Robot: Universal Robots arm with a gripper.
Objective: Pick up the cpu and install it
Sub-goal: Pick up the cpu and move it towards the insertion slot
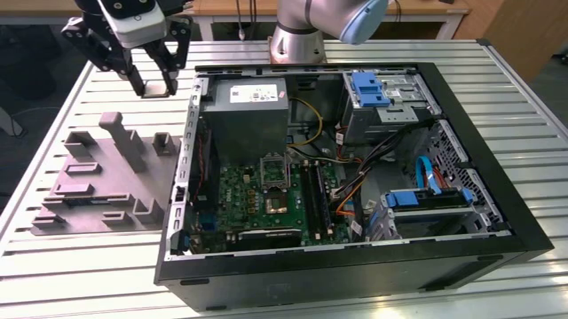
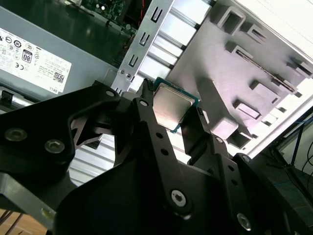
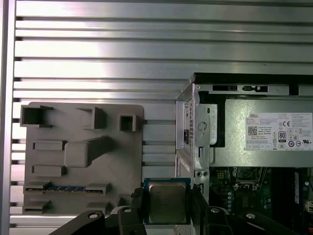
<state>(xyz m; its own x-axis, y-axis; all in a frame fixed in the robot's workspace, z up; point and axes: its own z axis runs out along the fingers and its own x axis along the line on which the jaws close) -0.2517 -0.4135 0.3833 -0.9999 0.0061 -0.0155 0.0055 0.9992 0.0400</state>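
The cpu [image 3: 167, 202], a small square chip with a pale metal top and dark rim, is clamped between my black fingers in both wrist views [image 2: 171, 108]. My gripper [image 1: 154, 88] hangs high above the slatted table, at the exterior view's upper left, between the grey plastic block [image 1: 106, 179] and the open computer case [image 1: 346, 173]. The chip shows there as a small pale square between the fingertips. On the green motherboard, the socket [image 1: 275, 174] stands with its metal frame raised.
A grey power supply box [image 1: 251, 113] with a white label sits in the case's far corner. Blue drive brackets [image 1: 369, 90] and coloured cables [image 1: 355, 166] fill the case's right part. The grey block carries upright posts and a memory stick [image 3: 63, 188].
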